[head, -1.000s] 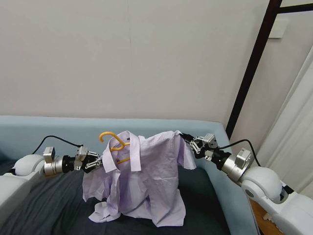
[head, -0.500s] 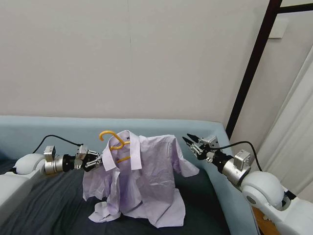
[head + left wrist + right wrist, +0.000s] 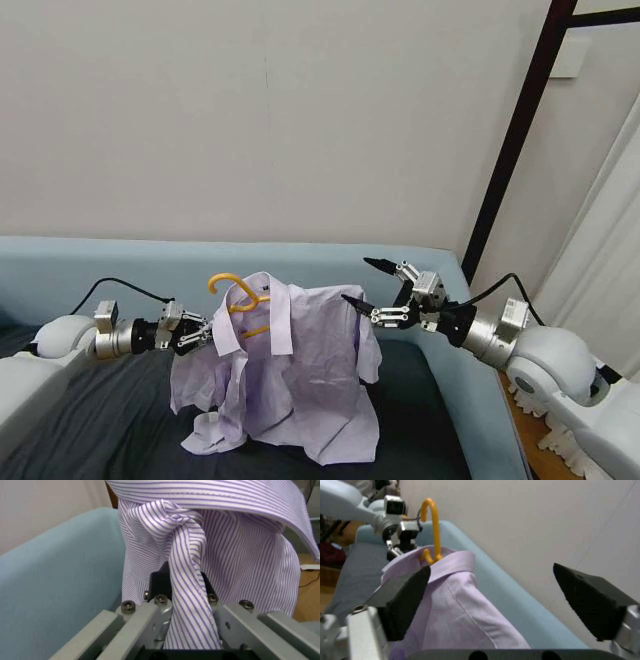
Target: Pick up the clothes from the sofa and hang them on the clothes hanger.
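A purple striped shirt (image 3: 300, 370) hangs on a yellow hanger (image 3: 232, 286) above the sofa, its lower part resting on the seat. My left gripper (image 3: 197, 336) is shut on the shirt's shoulder fabric; the left wrist view shows the bunched cloth (image 3: 185, 566) pinched between its fingers. My right gripper (image 3: 358, 281) stands open just beside the shirt's other shoulder, with nothing in it. From the right wrist, the wide-apart pads (image 3: 405, 603) frame the shirt (image 3: 455, 611), the hanger hook (image 3: 431, 525) and the left gripper (image 3: 400, 536) beyond.
The light blue sofa (image 3: 60, 262) has a dark seat cushion (image 3: 90, 420) under the shirt. A black rack pole (image 3: 515, 140) rises at the right, with a pale curtain (image 3: 600, 260) beside it. A plain wall stands behind.
My right gripper let go of the shirt's shoulder, opened wide and moved slightly up and in toward the shirt. That side of the shirt sagged down. The left gripper kept its hold.
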`<state>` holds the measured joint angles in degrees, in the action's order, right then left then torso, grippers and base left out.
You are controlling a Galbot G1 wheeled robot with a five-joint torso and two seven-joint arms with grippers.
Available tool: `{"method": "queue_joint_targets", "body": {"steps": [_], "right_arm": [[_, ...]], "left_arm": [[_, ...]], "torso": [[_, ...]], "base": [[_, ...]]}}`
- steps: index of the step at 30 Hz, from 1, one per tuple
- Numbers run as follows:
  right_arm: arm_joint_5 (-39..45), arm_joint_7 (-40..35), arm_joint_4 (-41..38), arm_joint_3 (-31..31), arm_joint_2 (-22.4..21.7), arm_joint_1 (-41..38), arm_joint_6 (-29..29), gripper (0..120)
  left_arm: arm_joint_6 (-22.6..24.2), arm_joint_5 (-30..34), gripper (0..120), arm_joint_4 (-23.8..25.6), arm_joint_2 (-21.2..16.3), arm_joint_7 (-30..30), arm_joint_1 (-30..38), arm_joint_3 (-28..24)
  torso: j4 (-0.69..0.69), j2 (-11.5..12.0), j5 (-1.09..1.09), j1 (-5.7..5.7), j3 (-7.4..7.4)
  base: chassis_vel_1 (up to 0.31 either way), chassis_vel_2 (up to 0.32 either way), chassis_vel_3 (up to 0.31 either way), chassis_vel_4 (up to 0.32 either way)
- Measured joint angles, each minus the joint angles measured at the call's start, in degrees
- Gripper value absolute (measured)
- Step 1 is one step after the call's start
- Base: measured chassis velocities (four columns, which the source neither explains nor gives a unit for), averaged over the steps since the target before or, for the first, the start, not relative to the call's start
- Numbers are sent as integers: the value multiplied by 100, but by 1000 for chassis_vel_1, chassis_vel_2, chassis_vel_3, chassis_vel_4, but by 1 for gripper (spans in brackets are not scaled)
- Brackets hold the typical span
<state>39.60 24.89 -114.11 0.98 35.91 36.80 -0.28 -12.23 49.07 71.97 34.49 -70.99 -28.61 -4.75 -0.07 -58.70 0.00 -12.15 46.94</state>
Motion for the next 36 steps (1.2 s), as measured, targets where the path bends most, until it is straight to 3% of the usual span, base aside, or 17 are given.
{"method": "queue_joint_targets", "body": {"steps": [10, 18, 24, 28, 31, 33, 36], "right_arm": [[-594, 1093, 734, 578, 220, -590, -797, 100], [-801, 861, 1116, 942, 465, -962, -924, 100], [-886, 720, 1184, 930, 463, -1012, -934, 100], [-1044, 1020, 1212, 762, 333, -924, -1042, 100], [-1093, 1233, 1190, 496, 187, -742, -1087, 97], [-1105, 1527, 1109, 57, -95, -450, -1121, 85], [-1124, 1690, 1099, -81, -270, -357, -1122, 75]], "left_arm": [[-11, -148, 1, -391, 387, -46, 617, -644], [-96, -295, 1, -683, 701, -120, 1065, -1179], [-102, -302, 1, -780, 805, -134, 1191, -1340], [-143, -316, 1, -935, 984, -181, 1479, -1627], [-188, -359, 1, -1113, 1157, -233, 1722, -1824], [-213, -379, 1, -1303, 1398, -267, 1985, -2055], [-221, -400, 1, -1336, 1482, -282, 2053, -2137]], "torso": [[-1, 0, 0, 0, 0], [-1, 0, 0, -1, 1], [-1, 0, 0, -1, 1], [1, 0, 1, 0, 1], [1, 0, 1, -1, 1], [-6, 0, 2, -1, 0], [-8, 0, 1, 0, 0]], "base": [[0, 0, 0, 0], [0, 0, 0, 0], [0, 0, 0, 0], [0, 0, 0, 0], [0, 0, 0, 0], [0, 0, 0, 0], [0, 0, 0, 0]]}}
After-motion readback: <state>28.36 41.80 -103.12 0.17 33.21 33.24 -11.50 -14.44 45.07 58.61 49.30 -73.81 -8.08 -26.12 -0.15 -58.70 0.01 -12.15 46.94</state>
